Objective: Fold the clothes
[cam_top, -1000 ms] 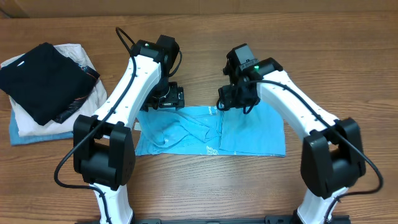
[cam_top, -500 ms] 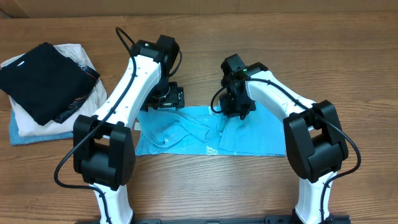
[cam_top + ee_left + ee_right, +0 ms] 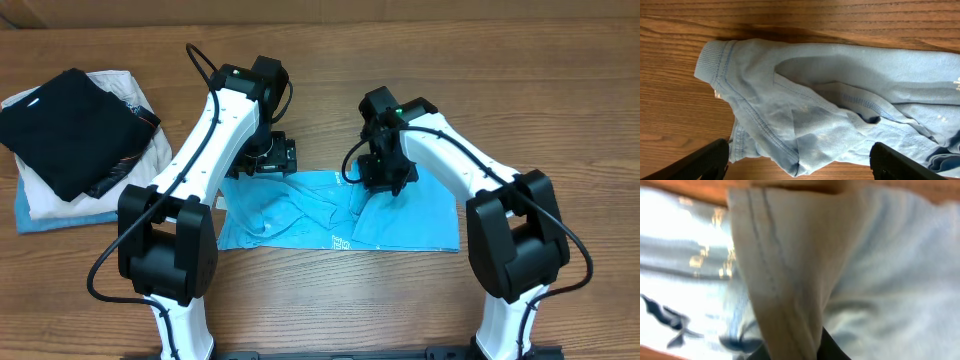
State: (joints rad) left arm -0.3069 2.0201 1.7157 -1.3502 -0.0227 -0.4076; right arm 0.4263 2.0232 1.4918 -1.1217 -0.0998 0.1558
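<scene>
Over the preceding second the right gripper [image 3: 385,177] had slid a short way toward 5 o'clock and dropped onto the cloth, and the right arm's elbow had swung in and slightly back out. The left arm and the garment showed no visible change.

The light blue T-shirt [image 3: 405,215] lay crumpled in a wide strip on the wooden table [image 3: 560,110], just toward 6 o'clock from the centre. Its half toward 3 o'clock was fairly flat. Its half toward 9 o'clock was bunched into ridges. A small white printed mark [image 3: 340,241] showed at its 6 o'clock edge.

The right gripper stood on the shirt near the middle of its 12 o'clock edge. In the right wrist view a stitched, hemmed fold rose close to the blurred lens. Two dark fingertips [image 3: 827,345] showed, at bottom centre, with the jaws drawn narrow upon that fold.

The left gripper [image 3: 270,158] hung at the shirt's 11 o'clock corner, jaws spread wide. Its fingertips [image 3: 705,159] sat at the two lower corners of the left wrist view, with a ribbed cuff [image 3: 707,60] and wrinkled cloth between and beyond them; contact could not be judged.

At 9 o'clock on the table, well apart, a black garment [image 3: 60,130] lay on a cream garment [image 3: 150,150], over a blue cloth [image 3: 50,222].
</scene>
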